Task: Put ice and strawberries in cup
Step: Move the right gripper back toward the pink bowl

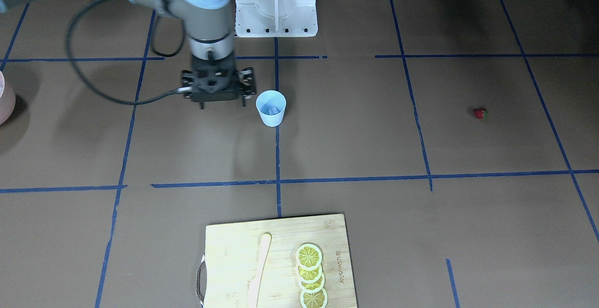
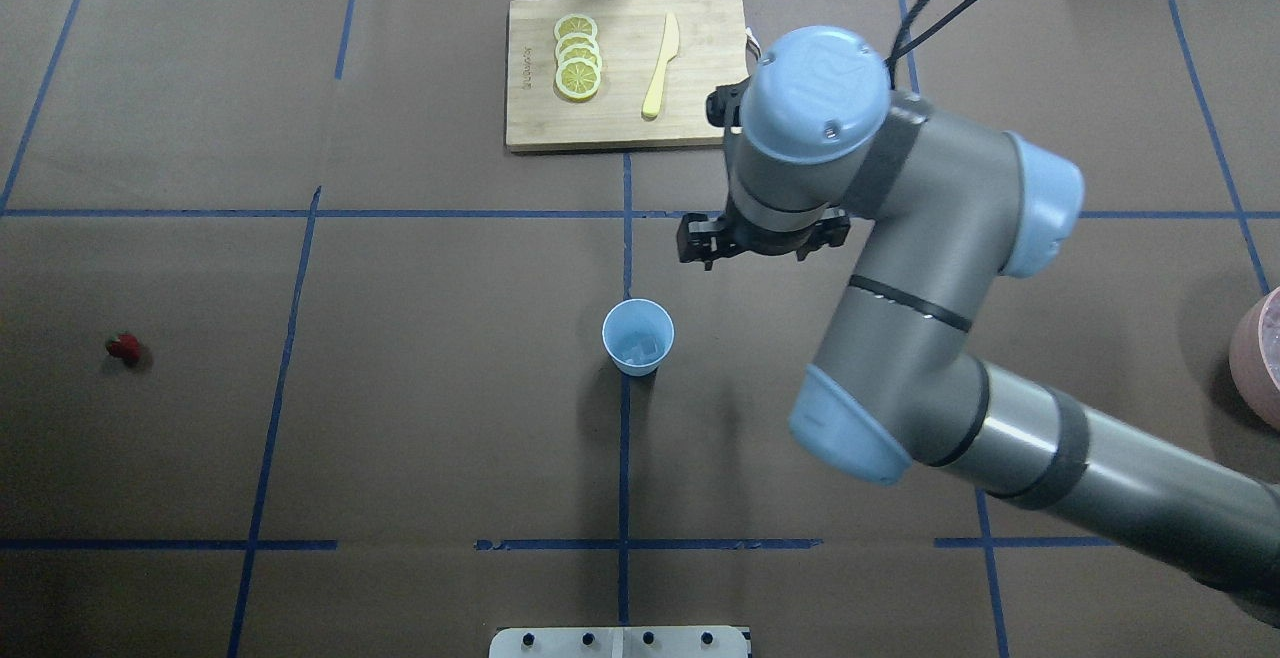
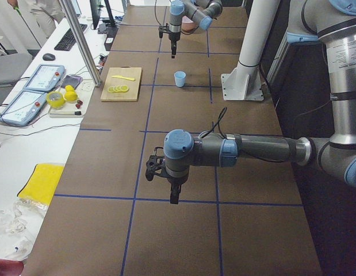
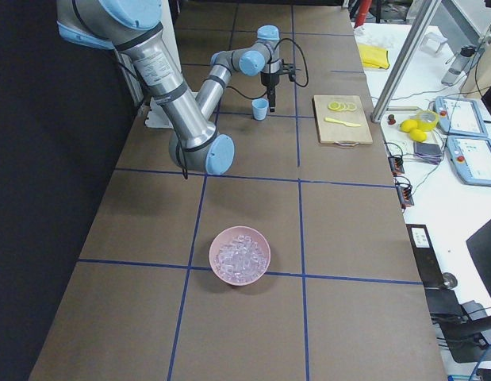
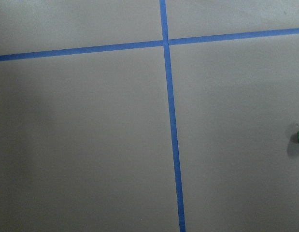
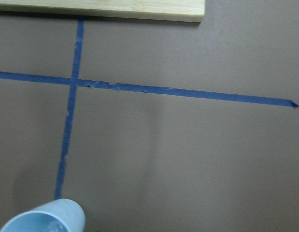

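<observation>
Ice point(image 1: 273, 108) is already in the light-blue cup point(image 1: 271, 119), so move the left gripper point(image 3: 175, 199), fingers open or closed I cannot tell, until the strawberry point(image 1: 480, 113), now well apart, sits between them.

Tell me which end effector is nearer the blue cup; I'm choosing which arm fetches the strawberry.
The right end effector, the far one in the left view, poised just beside the cup. The left end effector is far down the table.
</observation>
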You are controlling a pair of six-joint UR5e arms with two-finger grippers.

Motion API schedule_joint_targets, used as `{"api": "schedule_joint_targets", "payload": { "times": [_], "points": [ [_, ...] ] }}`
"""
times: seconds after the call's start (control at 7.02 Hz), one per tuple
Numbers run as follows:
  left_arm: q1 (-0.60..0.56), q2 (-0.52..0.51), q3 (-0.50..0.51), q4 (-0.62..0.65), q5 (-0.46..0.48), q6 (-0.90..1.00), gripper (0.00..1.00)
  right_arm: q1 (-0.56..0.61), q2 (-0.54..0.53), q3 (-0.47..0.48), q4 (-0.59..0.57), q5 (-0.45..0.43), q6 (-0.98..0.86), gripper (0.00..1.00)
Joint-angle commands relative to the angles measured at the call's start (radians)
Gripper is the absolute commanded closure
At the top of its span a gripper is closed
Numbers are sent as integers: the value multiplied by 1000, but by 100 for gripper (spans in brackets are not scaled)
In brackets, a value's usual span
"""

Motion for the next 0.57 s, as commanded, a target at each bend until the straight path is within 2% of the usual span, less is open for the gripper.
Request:
{"api": "schedule_joint_targets", "payload": {
  "times": [0.0,0.14,0.43],
  "points": [
    [0,0,0,-2,0,1,0,171,-211,126,2,135,-298,1],
    [0,0,0,-2,0,-1,0,263,-304,155,2,190,-433,1],
    [0,0,0,-2,0,1,0,470,-465,147,22,330,-758,1]
  ]
}}
